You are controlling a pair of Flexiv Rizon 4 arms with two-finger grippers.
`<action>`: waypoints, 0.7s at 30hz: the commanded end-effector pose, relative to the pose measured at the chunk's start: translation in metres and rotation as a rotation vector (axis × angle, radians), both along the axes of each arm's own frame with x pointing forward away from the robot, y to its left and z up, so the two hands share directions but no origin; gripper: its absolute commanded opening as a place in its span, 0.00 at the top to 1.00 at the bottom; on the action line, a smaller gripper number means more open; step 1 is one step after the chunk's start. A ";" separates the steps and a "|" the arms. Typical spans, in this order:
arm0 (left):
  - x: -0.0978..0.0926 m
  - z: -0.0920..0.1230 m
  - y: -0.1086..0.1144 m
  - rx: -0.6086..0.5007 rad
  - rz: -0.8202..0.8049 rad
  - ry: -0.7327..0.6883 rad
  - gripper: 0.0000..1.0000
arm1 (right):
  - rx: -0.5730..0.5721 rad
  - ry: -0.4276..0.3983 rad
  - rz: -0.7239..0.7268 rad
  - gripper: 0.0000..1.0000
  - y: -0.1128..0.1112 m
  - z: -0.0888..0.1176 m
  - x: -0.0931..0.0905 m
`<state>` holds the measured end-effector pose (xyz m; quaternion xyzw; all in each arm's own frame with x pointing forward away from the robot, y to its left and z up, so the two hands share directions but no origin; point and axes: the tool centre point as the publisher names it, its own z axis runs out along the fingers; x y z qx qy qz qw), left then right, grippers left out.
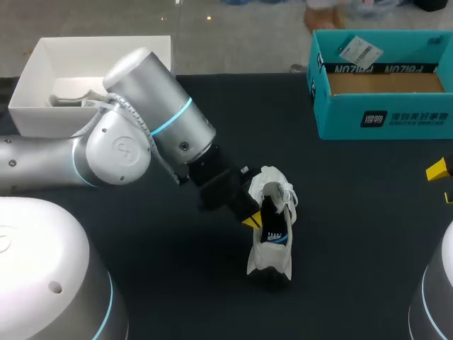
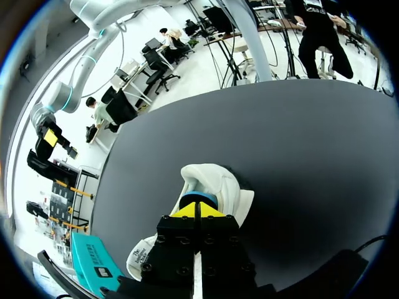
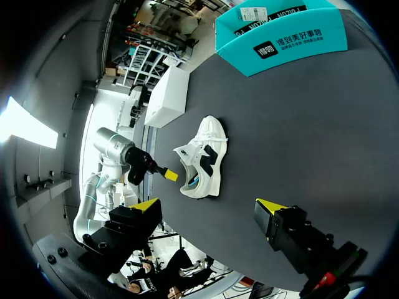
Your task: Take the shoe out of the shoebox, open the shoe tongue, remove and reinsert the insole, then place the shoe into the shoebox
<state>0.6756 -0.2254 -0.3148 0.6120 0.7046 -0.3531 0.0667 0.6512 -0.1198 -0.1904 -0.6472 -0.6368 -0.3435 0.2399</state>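
Observation:
A white shoe with black panels sits on the black table near the middle, outside the teal shoebox. Its tongue and laces are bunched at the far end, and a blue insole shows in the opening. My left gripper is shut, its yellow tips pressed together at the rim of the shoe's opening, right by the insole; I cannot tell whether they nip anything. My right gripper hangs open and empty well off to the right, the shoe ahead of it.
The open teal shoebox stands at the back right with a tag lying in it. A white open box stands at the back left, behind my left arm. One yellow fingertip of the right gripper shows at the table's right edge.

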 end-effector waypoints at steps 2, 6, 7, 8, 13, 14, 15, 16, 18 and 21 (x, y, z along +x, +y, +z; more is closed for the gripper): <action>0.002 0.002 -0.012 0.392 -0.369 -0.172 1.00 | -0.002 -0.001 -0.002 0.00 0.000 0.000 -0.002; 0.002 0.002 -0.012 0.392 -0.369 -0.172 1.00 | -0.002 -0.001 -0.002 0.00 0.000 0.000 -0.002; 0.002 0.002 -0.012 0.392 -0.369 -0.172 1.00 | -0.002 -0.001 -0.002 0.00 0.000 0.000 -0.002; 0.002 0.002 -0.012 0.392 -0.369 -0.172 1.00 | -0.002 -0.001 -0.002 0.00 0.000 0.000 -0.002; 0.006 -0.008 -0.013 0.394 -0.357 -0.211 1.00 | -0.002 -0.001 -0.002 0.00 0.000 0.000 -0.002; 0.009 -0.013 -0.014 0.408 -0.341 -0.194 1.00 | -0.002 -0.001 -0.002 0.00 0.000 0.000 -0.002; 0.010 -0.017 -0.017 0.442 -0.343 -0.202 1.00 | -0.002 -0.001 -0.002 0.00 0.000 0.000 -0.002; 0.010 -0.020 -0.019 0.450 -0.349 -0.194 1.00 | -0.002 -0.001 -0.002 0.00 0.000 0.000 -0.002; 0.010 -0.023 -0.025 0.447 -0.350 -0.186 1.00 | -0.002 -0.001 -0.002 0.00 0.000 0.000 -0.002; 0.006 -0.023 -0.033 0.468 -0.331 -0.200 1.00 | -0.002 -0.001 -0.002 0.00 0.000 0.000 -0.002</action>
